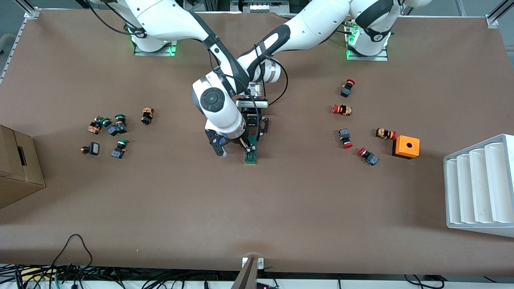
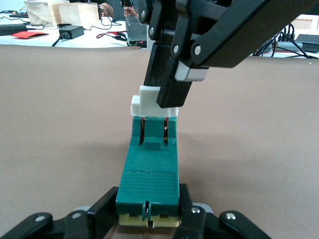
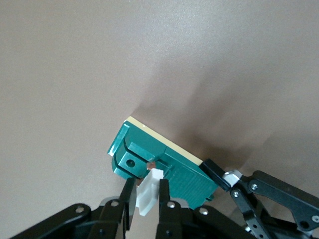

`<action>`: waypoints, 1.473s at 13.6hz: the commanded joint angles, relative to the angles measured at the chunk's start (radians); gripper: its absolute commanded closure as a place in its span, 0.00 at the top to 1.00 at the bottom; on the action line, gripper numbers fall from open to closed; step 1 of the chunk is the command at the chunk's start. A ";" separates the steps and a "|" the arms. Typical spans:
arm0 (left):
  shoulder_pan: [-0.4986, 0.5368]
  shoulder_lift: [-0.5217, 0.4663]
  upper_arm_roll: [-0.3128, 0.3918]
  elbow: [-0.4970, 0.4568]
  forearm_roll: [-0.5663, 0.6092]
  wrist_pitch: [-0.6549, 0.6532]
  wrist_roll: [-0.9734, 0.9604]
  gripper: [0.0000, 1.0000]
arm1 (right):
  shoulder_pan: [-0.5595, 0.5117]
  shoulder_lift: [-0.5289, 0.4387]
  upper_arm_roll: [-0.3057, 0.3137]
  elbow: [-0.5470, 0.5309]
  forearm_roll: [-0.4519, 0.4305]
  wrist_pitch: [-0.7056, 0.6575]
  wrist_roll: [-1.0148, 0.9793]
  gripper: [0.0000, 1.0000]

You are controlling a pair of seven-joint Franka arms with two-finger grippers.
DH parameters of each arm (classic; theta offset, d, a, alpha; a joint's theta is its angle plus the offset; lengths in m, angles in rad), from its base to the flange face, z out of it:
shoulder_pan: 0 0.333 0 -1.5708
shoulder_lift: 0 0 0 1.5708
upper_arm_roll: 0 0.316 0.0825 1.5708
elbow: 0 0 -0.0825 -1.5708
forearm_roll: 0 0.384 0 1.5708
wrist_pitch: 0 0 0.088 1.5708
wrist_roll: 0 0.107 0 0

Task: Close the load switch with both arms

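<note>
The dark-green load switch is held above the brown table, mid-table. My left gripper is shut on the switch's body; in the left wrist view its black fingers clamp both sides of the green block. My right gripper reaches down onto the switch's white end piece and is closing on it. In the right wrist view the right gripper is closing on the white piece, which stands tilted up from the green body.
Several red-capped push buttons and an orange box with a hole lie toward the left arm's end. Green-capped buttons lie toward the right arm's end. A white ribbed rack and a cardboard box stand at the table's ends.
</note>
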 commanded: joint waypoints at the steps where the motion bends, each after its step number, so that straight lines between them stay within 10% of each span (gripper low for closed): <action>1: -0.007 0.059 0.009 0.074 0.056 0.041 -0.024 0.42 | -0.013 0.028 0.008 0.033 -0.011 0.011 0.013 0.21; 20: -0.005 0.059 0.009 0.072 0.057 0.041 -0.043 0.42 | -0.048 0.097 0.014 0.096 -0.019 0.022 0.004 0.28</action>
